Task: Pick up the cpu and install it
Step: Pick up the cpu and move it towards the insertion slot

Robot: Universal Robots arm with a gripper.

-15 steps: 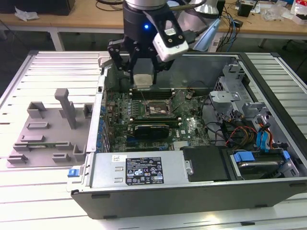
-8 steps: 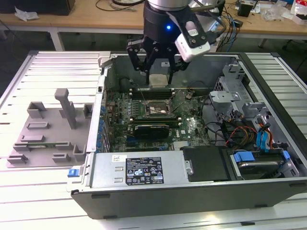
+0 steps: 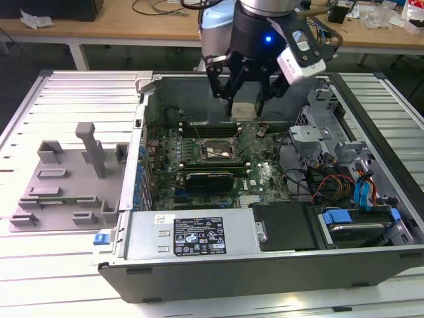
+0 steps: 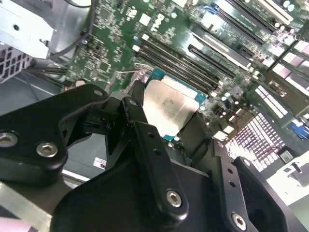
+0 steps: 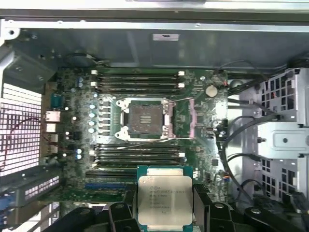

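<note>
Here, jaws grip the cpu over the case.

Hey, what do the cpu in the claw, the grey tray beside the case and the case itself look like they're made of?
Judging by looks, the cpu has a brushed silvery metal lid, dully reflective, over a green board edge; the grey tray is likely matte moulded plastic, uniform without glare; the case seems sheet metal, dark-painted outside, bare grey inside.

Seemingly clear air above the open socket, memory slots on both sides, cables nearby
</note>
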